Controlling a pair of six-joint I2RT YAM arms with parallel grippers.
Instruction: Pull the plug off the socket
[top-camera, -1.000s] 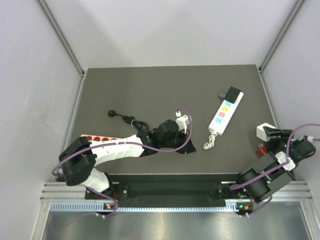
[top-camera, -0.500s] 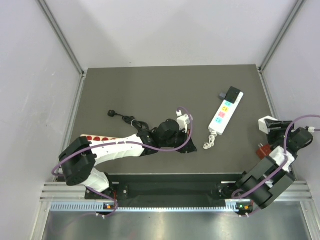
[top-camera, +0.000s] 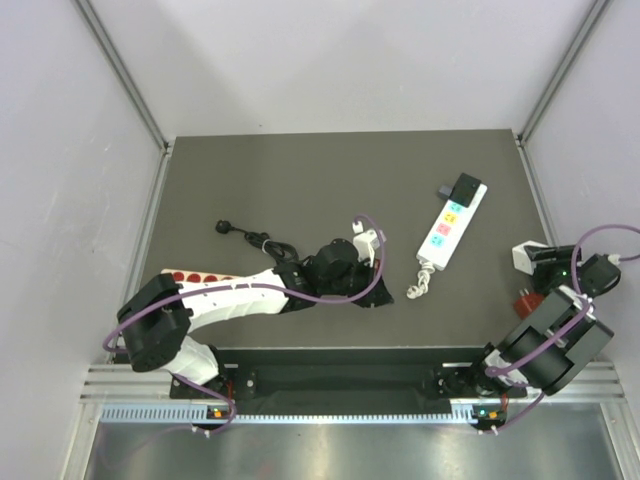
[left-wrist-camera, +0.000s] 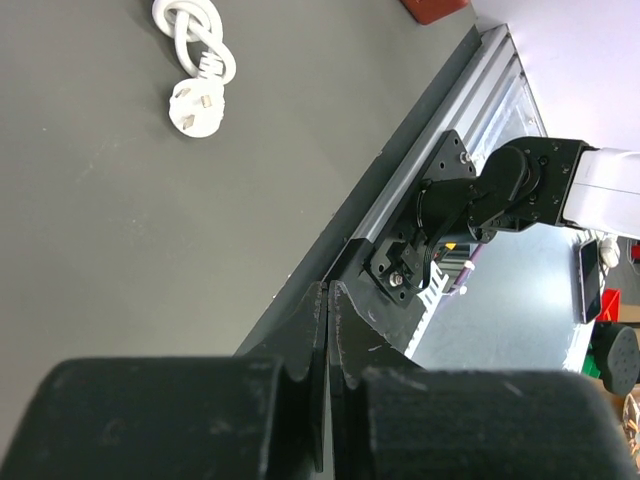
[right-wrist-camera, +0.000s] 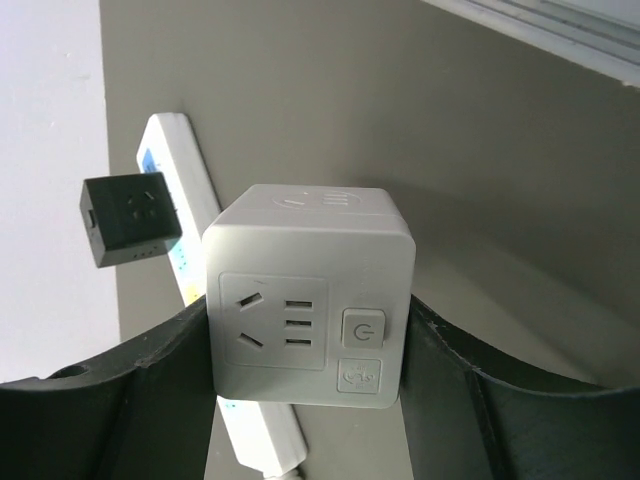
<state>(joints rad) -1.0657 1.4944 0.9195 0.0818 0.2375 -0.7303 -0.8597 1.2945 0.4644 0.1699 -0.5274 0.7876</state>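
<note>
The right hand (right-wrist-camera: 305, 340) is closed part-way on a white cube adapter (right-wrist-camera: 310, 290). One black finger presses each side of it, and its face with the outlet slots and a square power button is turned to the wrist camera. From above, this hand and the cube are at the right edge of the bench (top-camera: 300, 180), closer to the near right corner than the far one. A small red object (top-camera: 522, 300) lies just nearer the arm bases.

The left hand (left-wrist-camera: 328, 300) is fully closed with nothing in it, its two fingertips pressed together. It is held well above the middle of the bench, towards the near edge.

The socket (top-camera: 452, 226) lies on the right half of the bench, well apart from both hands. It is set on a slant, with one end pointing towards the far right corner. Its short white cord (top-camera: 418, 285) is coiled at the other end, towards the near edge. A black plug (top-camera: 465, 185) sits on its far end.

A black cord (top-camera: 250, 237) lies on the left half. A beige strip with red spots (top-camera: 185, 277) shows partly under the left arm, by the near left corner.
</note>
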